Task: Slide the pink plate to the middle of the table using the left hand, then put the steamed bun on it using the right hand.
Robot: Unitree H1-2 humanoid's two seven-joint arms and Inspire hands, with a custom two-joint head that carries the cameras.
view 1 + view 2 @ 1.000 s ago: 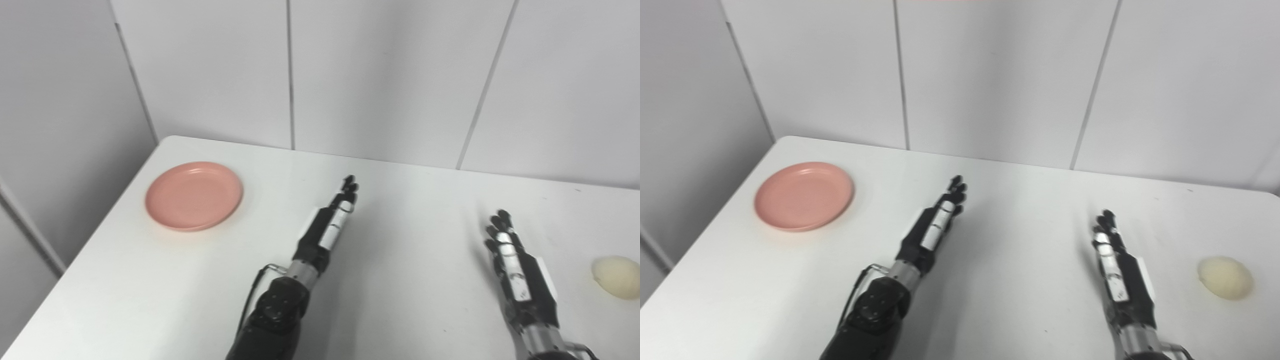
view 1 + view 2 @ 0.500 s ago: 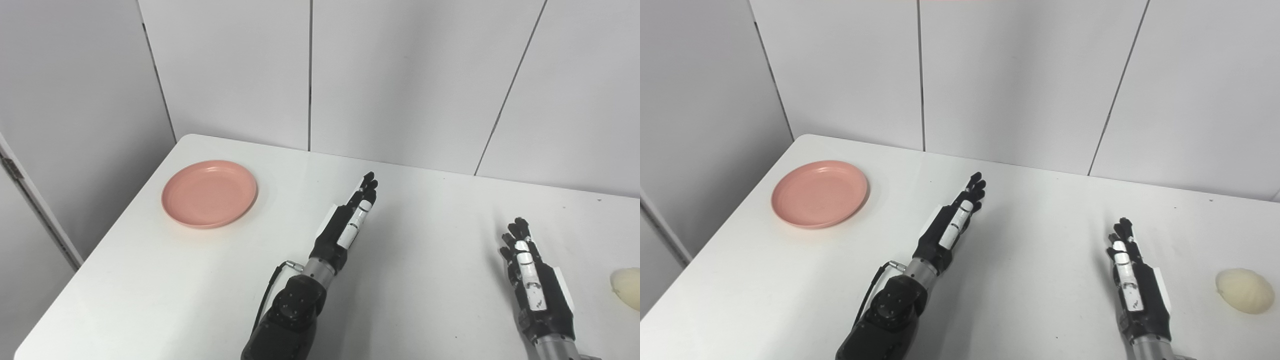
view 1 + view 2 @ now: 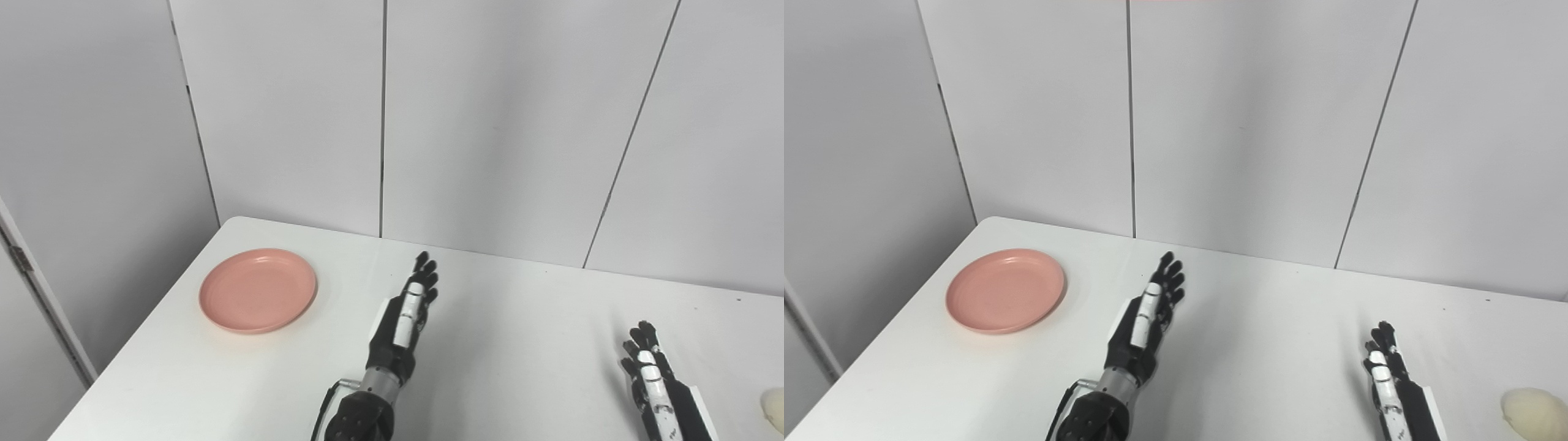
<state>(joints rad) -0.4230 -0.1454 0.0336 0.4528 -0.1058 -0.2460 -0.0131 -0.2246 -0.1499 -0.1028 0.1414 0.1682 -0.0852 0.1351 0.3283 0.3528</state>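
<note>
Plate far left, my hands empty, bun far right.

The pink plate (image 3: 258, 297) lies near the white table's (image 3: 502, 343) left edge; my left hand (image 3: 404, 318) hovers mid-table, fingers straight, holding nothing; my right hand (image 3: 1393, 392) likewise flat and empty; the steamed bun (image 3: 1534, 413) rests beside it, apart.
</note>
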